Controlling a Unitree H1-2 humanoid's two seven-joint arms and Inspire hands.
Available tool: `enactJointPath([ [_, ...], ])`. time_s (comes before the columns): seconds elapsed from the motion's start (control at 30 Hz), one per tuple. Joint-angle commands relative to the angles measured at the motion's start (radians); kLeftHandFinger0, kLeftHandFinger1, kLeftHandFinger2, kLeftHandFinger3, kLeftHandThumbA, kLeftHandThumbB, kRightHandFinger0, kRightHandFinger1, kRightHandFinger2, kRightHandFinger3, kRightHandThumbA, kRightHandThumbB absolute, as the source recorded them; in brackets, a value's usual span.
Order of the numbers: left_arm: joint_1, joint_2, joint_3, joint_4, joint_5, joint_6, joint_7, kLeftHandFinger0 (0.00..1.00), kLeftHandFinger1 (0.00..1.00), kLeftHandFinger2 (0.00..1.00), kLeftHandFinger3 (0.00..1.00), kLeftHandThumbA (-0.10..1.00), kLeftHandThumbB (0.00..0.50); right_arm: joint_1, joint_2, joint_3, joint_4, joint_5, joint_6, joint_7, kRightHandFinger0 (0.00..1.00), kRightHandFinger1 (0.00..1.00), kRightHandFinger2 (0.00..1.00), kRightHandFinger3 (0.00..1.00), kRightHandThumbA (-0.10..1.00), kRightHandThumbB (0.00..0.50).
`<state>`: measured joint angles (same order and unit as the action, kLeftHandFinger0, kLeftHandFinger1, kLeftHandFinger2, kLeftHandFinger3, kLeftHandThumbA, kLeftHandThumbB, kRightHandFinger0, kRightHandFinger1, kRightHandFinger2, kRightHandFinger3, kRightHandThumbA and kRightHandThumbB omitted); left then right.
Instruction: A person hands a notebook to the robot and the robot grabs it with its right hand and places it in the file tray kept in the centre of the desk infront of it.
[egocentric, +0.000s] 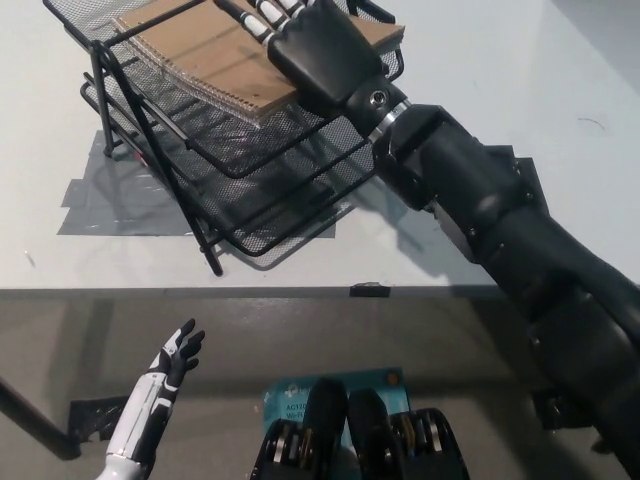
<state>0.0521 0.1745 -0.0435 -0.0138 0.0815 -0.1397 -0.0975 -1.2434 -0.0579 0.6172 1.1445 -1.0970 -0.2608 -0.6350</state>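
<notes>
Right hand (318, 52) flat, fingers extended, atop notebook (215, 55) in file tray (260, 190), gripping nothing.

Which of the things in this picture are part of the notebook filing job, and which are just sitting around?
Part of the job:
brown notebook, lying in the top tier
black mesh file tray
right hand, on the notebook

Just there:
grey tape on the desk
left hand, idle below the desk edge
</notes>
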Motion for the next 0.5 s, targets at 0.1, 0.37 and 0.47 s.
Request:
enactJointPath([
  [0.1,-0.038,0.031,0.001,-0.053,0.01,-0.025,-0.017,1.0,1.0,1.0,1.0,1.0,0.04,-0.175,-0.225,-0.216,-0.842,1.283,0.731,1.511,1.0,1.0,1.0,1.0,1.0,0.5],
  [0.37,-0.053,0.031,0.001,-0.047,0.017,-0.025,-0.013,1.0,1.0,1.0,1.0,1.0,0.041,-0.212,-0.289,-0.185,-0.881,1.387,0.731,1.558,1.0,1.0,1.0,1.0,1.0,0.5],
  [0.47,-0.06,0.033,0.002,-0.042,0.014,-0.031,-0.015,1.0,1.0,1.0,1.0,1.0,0.054,-0.238,-0.322,-0.178,-0.907,1.421,0.731,1.566,1.0,1.0,1.0,1.0,1.0,0.483],
])
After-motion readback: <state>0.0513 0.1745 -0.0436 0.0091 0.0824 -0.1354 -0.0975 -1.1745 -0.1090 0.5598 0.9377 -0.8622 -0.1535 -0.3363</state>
